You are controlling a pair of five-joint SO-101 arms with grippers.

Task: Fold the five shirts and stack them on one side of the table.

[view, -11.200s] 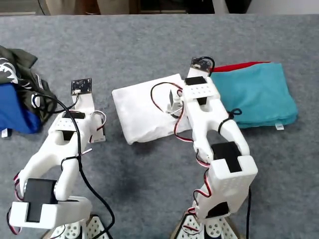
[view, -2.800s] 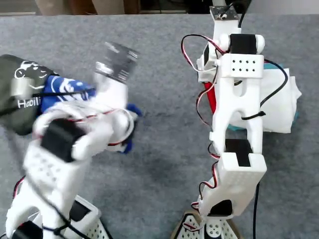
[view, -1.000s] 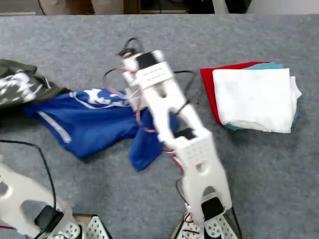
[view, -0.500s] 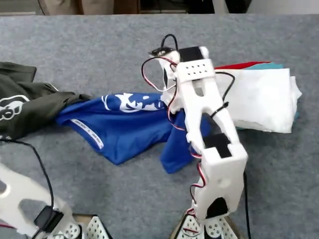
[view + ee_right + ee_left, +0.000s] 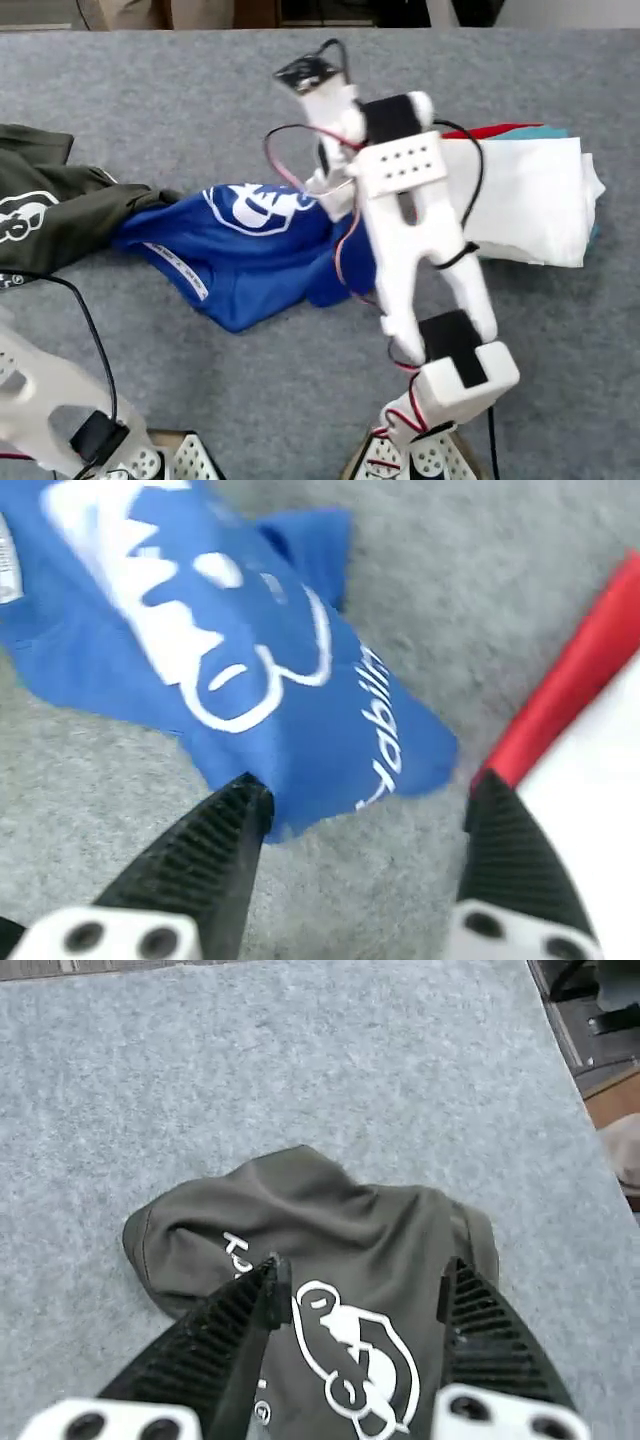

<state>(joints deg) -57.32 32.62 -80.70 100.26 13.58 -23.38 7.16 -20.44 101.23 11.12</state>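
A crumpled blue shirt [image 5: 250, 255] with white print lies in the middle of the table. My right gripper [image 5: 370, 785] hangs open just above its right-hand end [image 5: 250, 670], nothing between the fingers. The right arm [image 5: 410, 200] stretches over that end. A dark olive shirt [image 5: 50, 215] with white print lies bunched at the left, touching the blue one. My left gripper [image 5: 365, 1265] is open above the olive shirt [image 5: 330, 1240]. At the right sits a folded stack with a white shirt [image 5: 520, 210] on top, over a red shirt [image 5: 570, 675] and a teal one [image 5: 540, 132].
Grey carpet [image 5: 200, 100] covers the table. The left arm's lower links [image 5: 45, 395] stand at the near left corner with a black cable [image 5: 95, 330]. Bare carpet lies along the far side and near the front between the arms.
Earlier the right arm dragged the blue shirt rightwards out from the olive one. Its wrist has since risen and tipped towards the far edge, and the shirt's right end has bunched up.
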